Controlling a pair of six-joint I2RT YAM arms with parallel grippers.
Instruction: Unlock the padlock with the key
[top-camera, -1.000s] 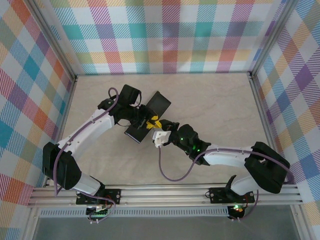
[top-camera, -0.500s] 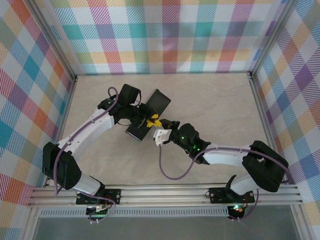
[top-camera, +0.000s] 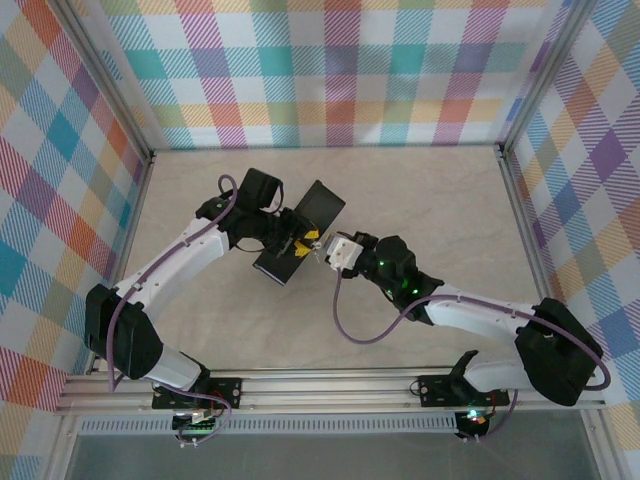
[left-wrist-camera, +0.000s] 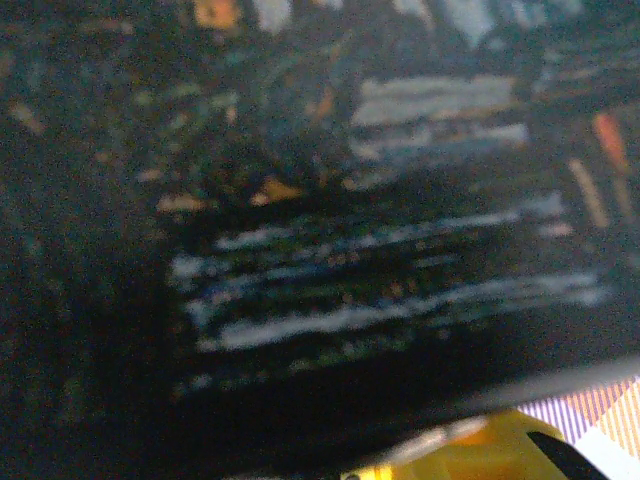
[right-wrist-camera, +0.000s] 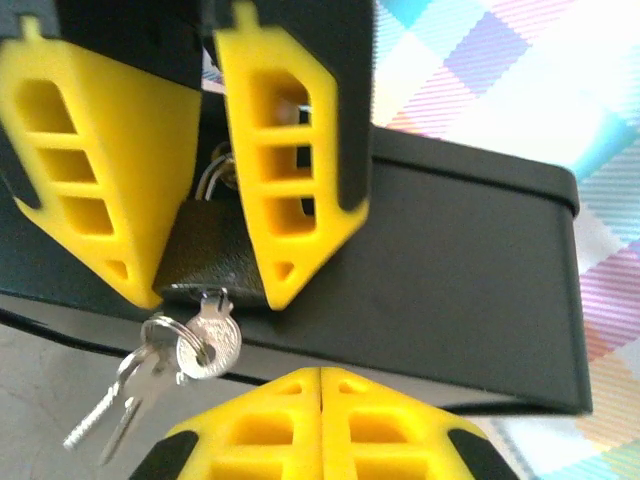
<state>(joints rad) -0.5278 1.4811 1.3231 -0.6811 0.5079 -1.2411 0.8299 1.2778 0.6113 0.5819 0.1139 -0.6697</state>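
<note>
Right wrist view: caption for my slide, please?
Left gripper grips the padlock by the black box, key in its keyhole; right gripper shut below.

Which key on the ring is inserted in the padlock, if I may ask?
The key at the base of the padlock; the other two keys dangle loose, down-left of it.

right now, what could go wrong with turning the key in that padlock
1. The right gripper is shut on nothing, just short of the key sitting in the padlock. Advancing like this could shove the key rather than grip it.
2. The spare keys dangling beside it may get pinched along with it.
3. The left gripper only pinches the padlock, so a twist could turn it in that grip.
</note>
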